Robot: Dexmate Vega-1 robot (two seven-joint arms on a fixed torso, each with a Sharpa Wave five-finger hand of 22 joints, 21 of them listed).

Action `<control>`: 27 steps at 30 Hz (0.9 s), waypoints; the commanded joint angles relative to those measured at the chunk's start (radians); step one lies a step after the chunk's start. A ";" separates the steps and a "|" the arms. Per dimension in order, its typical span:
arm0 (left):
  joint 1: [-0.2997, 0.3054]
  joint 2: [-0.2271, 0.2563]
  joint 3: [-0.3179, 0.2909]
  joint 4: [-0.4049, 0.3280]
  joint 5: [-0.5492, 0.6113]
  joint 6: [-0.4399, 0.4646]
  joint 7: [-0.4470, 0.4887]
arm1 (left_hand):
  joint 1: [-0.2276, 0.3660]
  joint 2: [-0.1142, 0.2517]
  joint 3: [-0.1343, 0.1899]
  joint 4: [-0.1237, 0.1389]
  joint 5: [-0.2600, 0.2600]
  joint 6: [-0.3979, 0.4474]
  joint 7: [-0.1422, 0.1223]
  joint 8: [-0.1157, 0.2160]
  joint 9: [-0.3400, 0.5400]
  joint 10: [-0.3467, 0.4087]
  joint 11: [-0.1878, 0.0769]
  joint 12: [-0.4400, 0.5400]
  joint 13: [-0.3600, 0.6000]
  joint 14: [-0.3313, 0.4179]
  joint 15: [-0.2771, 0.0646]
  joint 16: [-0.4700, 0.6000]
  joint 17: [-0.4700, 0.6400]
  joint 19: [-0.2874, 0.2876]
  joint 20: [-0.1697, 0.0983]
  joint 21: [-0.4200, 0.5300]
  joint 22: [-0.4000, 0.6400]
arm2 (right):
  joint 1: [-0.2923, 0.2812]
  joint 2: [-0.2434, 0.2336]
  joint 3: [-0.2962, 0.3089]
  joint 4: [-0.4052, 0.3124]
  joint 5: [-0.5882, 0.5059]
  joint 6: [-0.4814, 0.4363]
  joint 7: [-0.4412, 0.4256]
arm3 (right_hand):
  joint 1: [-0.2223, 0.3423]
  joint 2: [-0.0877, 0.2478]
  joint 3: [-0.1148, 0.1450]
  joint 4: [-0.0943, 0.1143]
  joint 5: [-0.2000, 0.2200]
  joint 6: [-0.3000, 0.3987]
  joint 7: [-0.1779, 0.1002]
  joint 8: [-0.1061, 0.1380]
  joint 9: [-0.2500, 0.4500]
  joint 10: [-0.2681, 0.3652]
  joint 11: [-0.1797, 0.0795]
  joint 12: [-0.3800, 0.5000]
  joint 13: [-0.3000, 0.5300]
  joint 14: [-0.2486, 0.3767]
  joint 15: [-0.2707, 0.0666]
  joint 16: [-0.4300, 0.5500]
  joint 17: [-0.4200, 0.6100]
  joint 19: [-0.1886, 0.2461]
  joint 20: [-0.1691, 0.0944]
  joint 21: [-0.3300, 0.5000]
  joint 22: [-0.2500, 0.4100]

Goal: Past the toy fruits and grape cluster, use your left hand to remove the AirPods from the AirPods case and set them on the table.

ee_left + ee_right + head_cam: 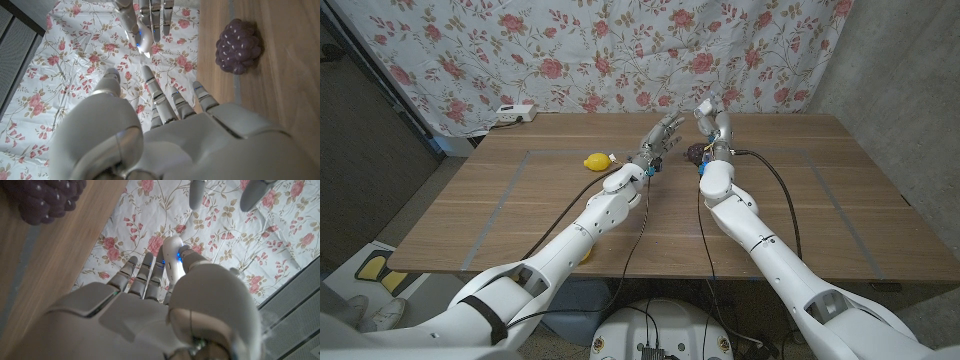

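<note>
Case: your right hand (165,315) pinches the white AirPods case (172,260) between thumb and fingers, raised above the far edge of the table (800,200), near its middle.
Left hand: your left hand (165,115) holds nothing, fingers apart and drawing back from the case just beside it.
Slip risk: the case is a smooth, glossy, rounded shell, so a push from your left fingers could twist it out of the pinch.
Lid: you cannot tell from here whether it is open.
Grape cluster (239,46): dark purple, bumpy, matte; it sits under the hands, so a dropped bud could roll against it.
Lemon (597,161): yellow, oval, well left of the hands.
</note>
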 commanded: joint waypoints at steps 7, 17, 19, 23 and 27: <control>-0.002 0.019 -0.026 0.022 0.075 -0.075 0.047 | -0.013 0.000 -0.001 0.002 -0.001 -0.004 -0.013 -0.004 0.002 -0.001 0.003 0.001 -0.002 0.004 0.007 -0.006 0.003 -0.007 0.001 0.000 0.004 | -0.041 0.030 0.089 -0.006 0.250 0.108 0.148 | 0.025 -0.003 -0.025 -0.006 -0.003 0.015 -0.003 -0.011 0.003 0.218 -0.178 -0.016 -0.050 0.008 -0.183 -0.003 -0.001 0.005 -0.014 -0.007 0.001; -0.004 0.025 -0.039 0.031 0.078 -0.079 0.050 | -0.020 0.002 0.000 0.002 0.000 -0.015 -0.013 -0.008 0.001 -0.009 0.003 -0.003 -0.004 0.001 0.010 -0.008 0.003 -0.011 0.004 -0.001 0.004 | -0.077 0.054 0.143 -0.063 0.417 0.108 0.268 | 0.044 -0.004 -0.055 -0.012 -0.002 0.030 -0.003 -0.016 0.003 0.250 -0.177 -0.028 -0.107 0.040 -0.186 0.002 -0.002 0.039 -0.038 0.002 0.002; 0.000 0.024 -0.040 0.028 0.077 -0.074 0.059 | -0.021 0.003 0.000 0.002 0.001 -0.016 -0.012 -0.008 0.001 -0.009 0.003 -0.003 -0.004 0.001 0.011 -0.008 0.003 -0.011 0.004 -0.001 0.004 | -0.083 0.058 0.150 -0.074 0.438 0.106 0.282 | 0.049 -0.004 -0.063 -0.012 -0.002 0.040 -0.003 -0.015 0.003 0.255 -0.178 -0.030 -0.120 0.047 -0.186 0.002 -0.002 0.055 -0.050 0.007 0.004; -0.001 0.025 -0.041 0.032 0.068 -0.070 0.042 | -0.021 0.004 0.002 0.001 0.001 -0.016 -0.011 -0.008 0.001 -0.010 0.003 -0.003 -0.004 0.001 0.012 -0.008 0.003 -0.011 0.004 -0.001 0.004 | -0.092 0.063 0.162 -0.095 0.475 0.094 0.305 | 0.060 -0.003 -0.075 -0.013 -0.001 0.048 -0.002 -0.016 0.004 0.265 -0.177 -0.032 -0.141 0.070 -0.189 0.011 0.006 0.083 -0.058 0.016 0.006; -0.002 0.025 -0.041 0.035 0.069 -0.070 0.040 | -0.021 0.005 0.003 0.000 0.002 -0.015 -0.010 -0.007 0.001 -0.010 0.003 -0.003 -0.004 0.002 0.014 -0.009 0.003 -0.012 0.005 -0.001 0.004 | -0.098 0.067 0.169 -0.106 0.495 0.086 0.319 | 0.073 0.001 -0.091 -0.009 -0.001 0.053 -0.002 -0.018 0.004 0.269 -0.176 -0.033 -0.169 0.123 -0.191 0.040 0.034 0.136 -0.078 0.038 0.014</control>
